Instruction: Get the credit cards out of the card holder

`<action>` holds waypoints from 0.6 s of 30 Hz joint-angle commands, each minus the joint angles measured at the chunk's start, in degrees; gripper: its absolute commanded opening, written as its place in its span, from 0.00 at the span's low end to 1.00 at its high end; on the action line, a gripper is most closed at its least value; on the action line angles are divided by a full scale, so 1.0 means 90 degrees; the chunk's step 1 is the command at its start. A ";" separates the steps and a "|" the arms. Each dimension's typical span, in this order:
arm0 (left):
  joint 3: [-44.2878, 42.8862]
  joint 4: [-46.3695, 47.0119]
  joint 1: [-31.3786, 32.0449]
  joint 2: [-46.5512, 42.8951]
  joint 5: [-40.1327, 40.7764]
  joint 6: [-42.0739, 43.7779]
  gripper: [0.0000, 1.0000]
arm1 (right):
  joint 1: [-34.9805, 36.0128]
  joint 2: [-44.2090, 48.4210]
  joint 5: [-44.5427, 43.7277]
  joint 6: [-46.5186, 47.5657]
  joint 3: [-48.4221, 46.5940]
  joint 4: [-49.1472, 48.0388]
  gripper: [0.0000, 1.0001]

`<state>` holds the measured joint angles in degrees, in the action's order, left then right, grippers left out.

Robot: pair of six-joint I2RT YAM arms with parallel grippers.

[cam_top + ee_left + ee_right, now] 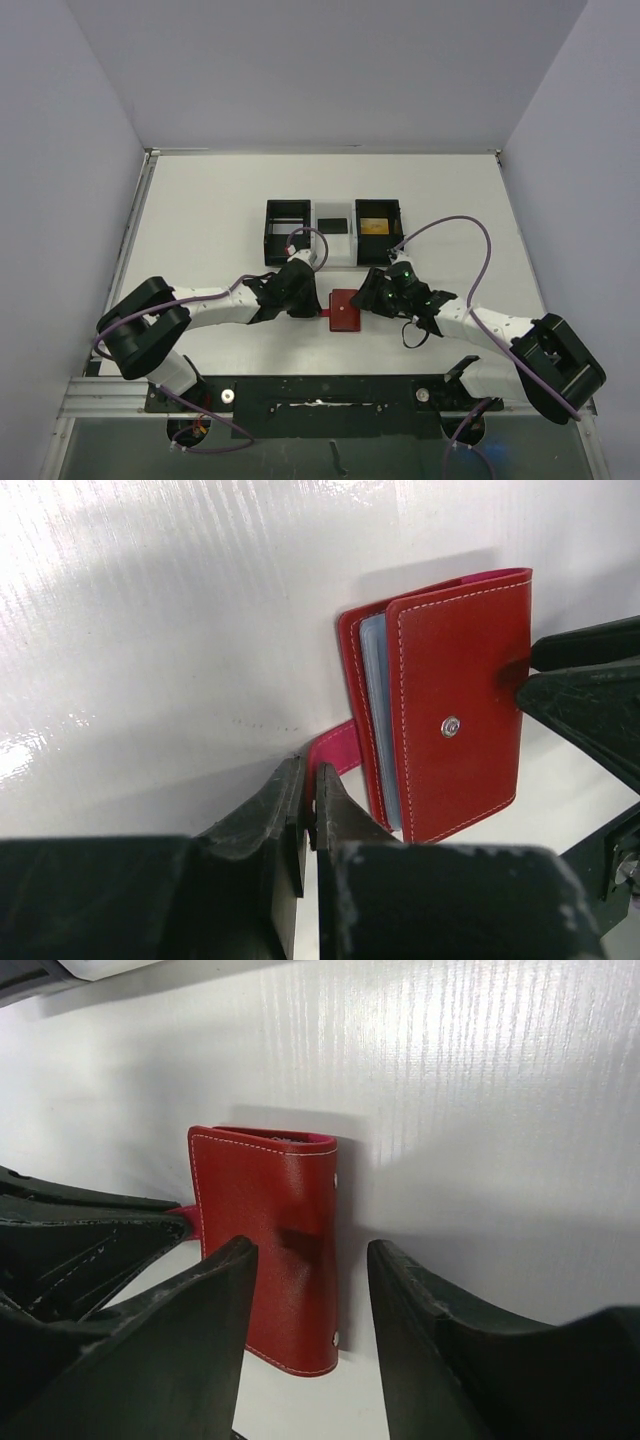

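left pincer [310,785] pinching the card holder [455,710] by its tab [335,750] | right pincer [310,1290] spread, card holder just ahead of its jaws, long axis along its reach | both arms equally near

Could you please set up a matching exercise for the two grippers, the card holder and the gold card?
1 left gripper
2 right gripper
3 card holder
4 gold card

A in the tray's right bin
B open
C red, on the table
D shut on the holder's tab

Pairs: 1-D; 2-B; 3-C; 4-A
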<state>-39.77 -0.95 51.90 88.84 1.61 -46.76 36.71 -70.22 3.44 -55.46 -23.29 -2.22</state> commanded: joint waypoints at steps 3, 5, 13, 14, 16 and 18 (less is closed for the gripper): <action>-0.0042 0.0580 -0.0043 -0.0227 -0.0182 0.0079 0.00 | -0.0046 0.0226 0.0109 0.0461 -0.0649 0.0391 0.56; 0.0000 0.0696 -0.0044 -0.0412 -0.0198 0.0147 0.00 | -0.0045 0.0148 0.0207 0.0586 -0.0781 0.0473 0.64; -0.0143 0.0883 0.0004 -0.1143 -0.0731 0.0660 0.00 | -0.0036 -0.0730 0.0868 0.0608 -0.1278 0.0382 0.69; -0.0158 0.0878 0.0013 -0.1224 -0.0734 0.0708 0.00 | -0.0031 -0.0817 0.0951 0.0606 -0.1325 0.0339 0.69; -0.0109 0.0882 0.0016 -0.1356 -0.0704 0.0872 0.00 | 0.0009 -0.0935 0.0998 0.0615 -0.1388 0.0274 0.71; -0.0052 0.0840 0.0015 -0.1424 -0.0633 0.0978 0.00 | 0.0027 -0.0950 0.0820 0.0576 -0.1410 0.0382 0.71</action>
<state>-38.54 3.49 51.86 78.65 -3.55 -41.56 36.73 -78.39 10.02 -50.52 -33.52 2.83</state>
